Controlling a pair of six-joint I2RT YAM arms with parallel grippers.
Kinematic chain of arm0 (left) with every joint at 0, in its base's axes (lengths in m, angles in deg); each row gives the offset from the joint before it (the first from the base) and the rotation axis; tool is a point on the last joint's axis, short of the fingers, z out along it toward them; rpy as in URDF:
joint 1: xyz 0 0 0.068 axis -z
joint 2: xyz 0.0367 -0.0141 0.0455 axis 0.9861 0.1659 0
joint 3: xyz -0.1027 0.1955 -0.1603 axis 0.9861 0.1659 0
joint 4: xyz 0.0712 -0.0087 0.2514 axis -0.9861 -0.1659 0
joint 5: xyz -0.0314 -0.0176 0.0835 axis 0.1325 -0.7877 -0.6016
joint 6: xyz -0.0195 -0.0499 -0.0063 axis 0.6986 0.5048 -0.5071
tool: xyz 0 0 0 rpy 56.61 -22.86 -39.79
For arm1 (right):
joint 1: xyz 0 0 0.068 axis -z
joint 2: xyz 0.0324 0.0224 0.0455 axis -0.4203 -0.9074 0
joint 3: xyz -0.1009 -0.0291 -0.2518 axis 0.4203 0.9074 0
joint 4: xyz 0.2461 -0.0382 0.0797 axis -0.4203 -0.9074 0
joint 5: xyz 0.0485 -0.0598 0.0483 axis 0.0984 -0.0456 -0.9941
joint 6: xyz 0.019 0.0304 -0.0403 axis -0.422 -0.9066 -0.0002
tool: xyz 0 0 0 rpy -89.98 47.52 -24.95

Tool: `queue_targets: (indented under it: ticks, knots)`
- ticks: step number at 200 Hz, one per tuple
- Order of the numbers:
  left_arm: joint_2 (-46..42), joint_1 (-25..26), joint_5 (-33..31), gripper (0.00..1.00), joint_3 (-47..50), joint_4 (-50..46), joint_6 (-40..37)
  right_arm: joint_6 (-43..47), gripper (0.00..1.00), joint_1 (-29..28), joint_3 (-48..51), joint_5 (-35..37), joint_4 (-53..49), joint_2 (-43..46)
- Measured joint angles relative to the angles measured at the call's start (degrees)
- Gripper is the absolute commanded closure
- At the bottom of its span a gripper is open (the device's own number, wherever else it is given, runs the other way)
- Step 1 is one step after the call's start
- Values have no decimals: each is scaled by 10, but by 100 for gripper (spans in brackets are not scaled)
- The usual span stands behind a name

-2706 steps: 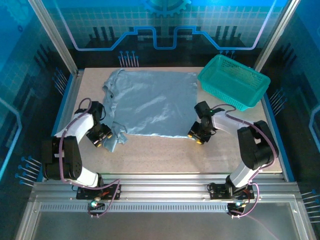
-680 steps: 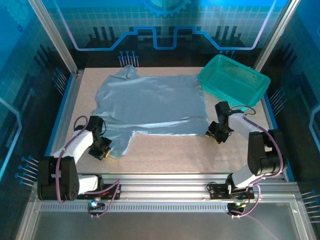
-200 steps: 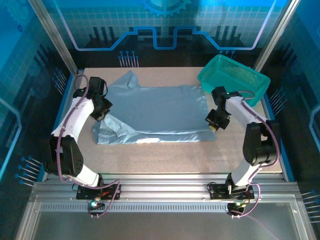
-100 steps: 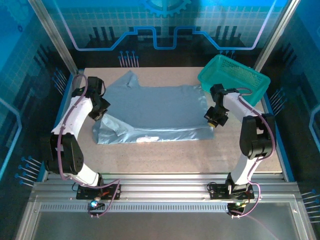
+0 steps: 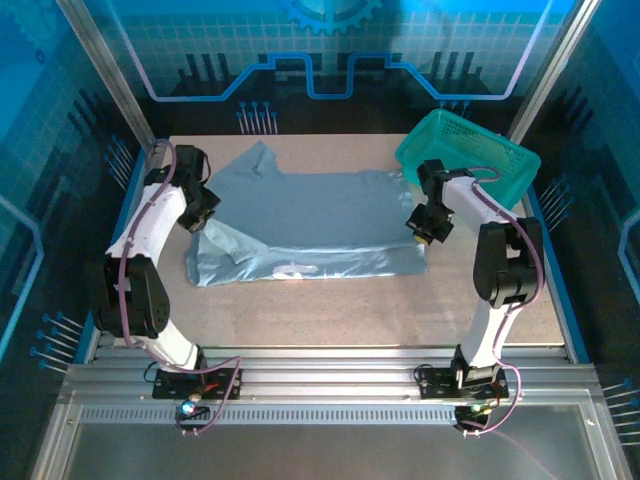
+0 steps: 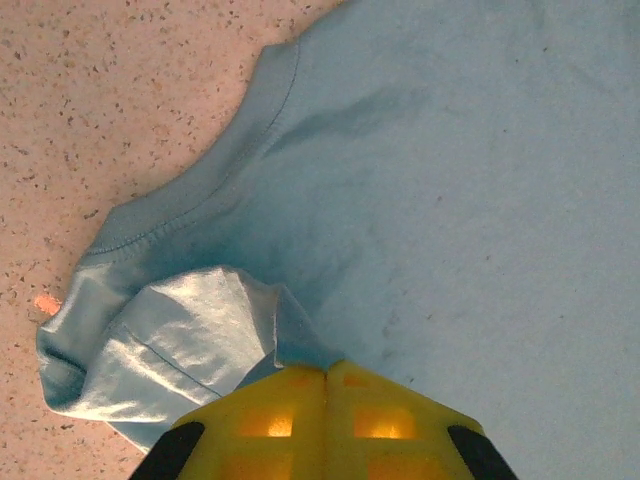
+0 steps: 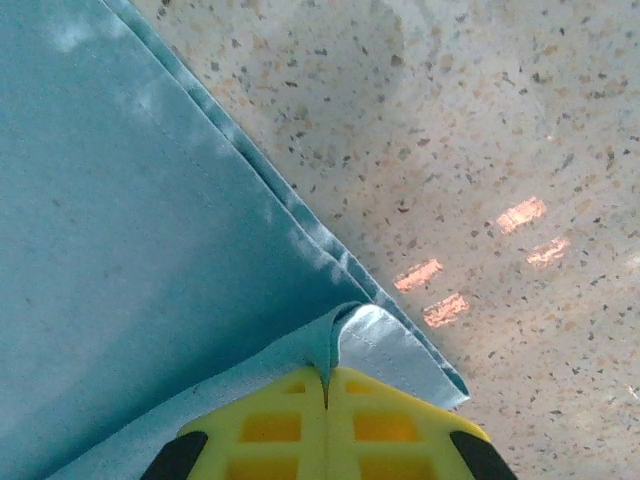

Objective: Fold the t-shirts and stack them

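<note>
Clamped shut on the t-shirt [image 5: 310,225] spread at centre: left gripper [image 6: 325,372] at nine o'clock, right gripper [image 7: 327,372] at three. Could lose the thin pinched edges if pulled apart, leaving a skewed fold.

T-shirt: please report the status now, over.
Left pincer shut on t-shirt, sleeve side. Right pincer shut on its hem corner. Near part doubled over. Teal basket close by right pincer.

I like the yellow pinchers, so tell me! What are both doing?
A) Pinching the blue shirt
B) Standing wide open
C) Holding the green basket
A: the left gripper and the right gripper are each shut on fabric of the t-shirt.
</note>
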State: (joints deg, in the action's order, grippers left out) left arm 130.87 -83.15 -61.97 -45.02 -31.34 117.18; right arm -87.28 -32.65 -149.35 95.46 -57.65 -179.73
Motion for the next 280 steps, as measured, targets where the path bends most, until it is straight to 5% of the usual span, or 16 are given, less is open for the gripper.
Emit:
queue_targets:
  ticks: [105,129,143,183,226,280]
  knots:
    - [85,-6,-4,100,-51,15,-39,1,100,0,-46,0,4,-59]
    - [104,-9,-4,46,-64,17,-60,15,66,0,-51,-2,14,-69]
    - [108,-9,-4,36,-68,17,-65,26,53,0,-53,-4,17,-69]
    - [54,-22,3,35,-19,-10,-55,54,38,2,-33,-4,27,-29]
    - [-67,-77,42,44,156,-29,-7,58,38,3,103,-30,43,112]
    - [-76,-161,123,53,280,5,61,41,43,10,253,-106,93,159]
